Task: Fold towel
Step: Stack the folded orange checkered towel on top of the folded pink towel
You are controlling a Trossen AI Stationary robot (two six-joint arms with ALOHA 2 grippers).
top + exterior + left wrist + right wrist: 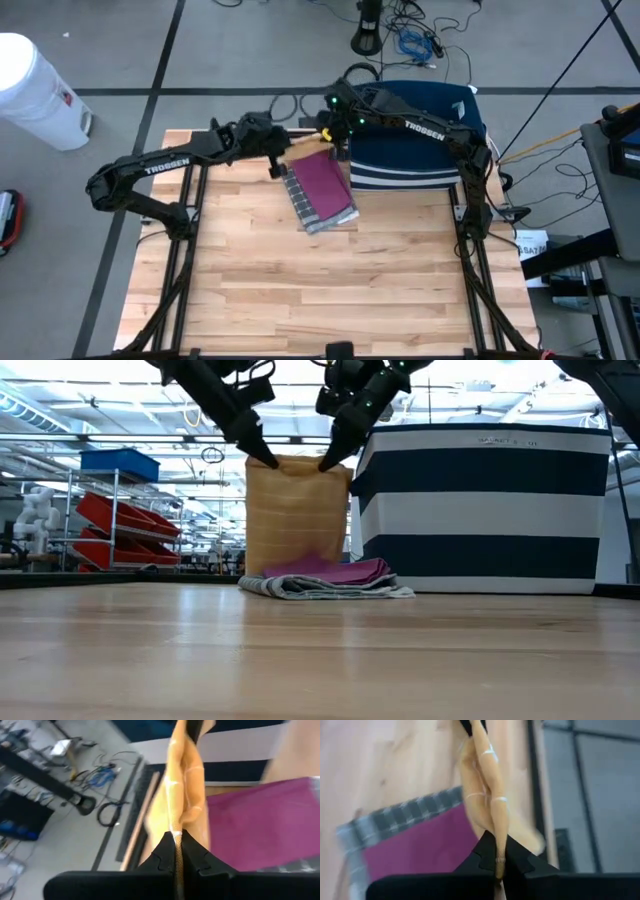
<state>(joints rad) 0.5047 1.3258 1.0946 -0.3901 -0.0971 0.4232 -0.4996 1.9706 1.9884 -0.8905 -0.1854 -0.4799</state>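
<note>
An orange towel (297, 515) hangs as an upright sheet between my two grippers, over the far middle of the table. My left gripper (268, 460) is shut on its upper left corner and my right gripper (325, 463) on its upper right corner. From above, the towel shows as a thin orange strip (305, 143) between them. Its lower edge is hidden behind a folded stack: a magenta towel (322, 183) lying on a grey plaid one (300, 588), flat on the table. My left gripper pinches the orange towel's upper left corner (176, 831) between its two fingers, slanting down from the table's left. The cloth bunches in folds just past the fingertips and hangs below, stretched across to the other gripper. My right gripper pinches the towel's upper right corner (498, 827) between its two fingers, slanting down from the table's right. The gathered edge runs straight out from the fingertips toward the other gripper, and the sheet hangs below it.
A navy and white striped basket (420, 140) stands at the table's far right, close beside the hanging towel. The wooden tabletop (330, 290) lies bare from the middle to the near edge. A white bucket (35, 90) stands on the floor at far left.
</note>
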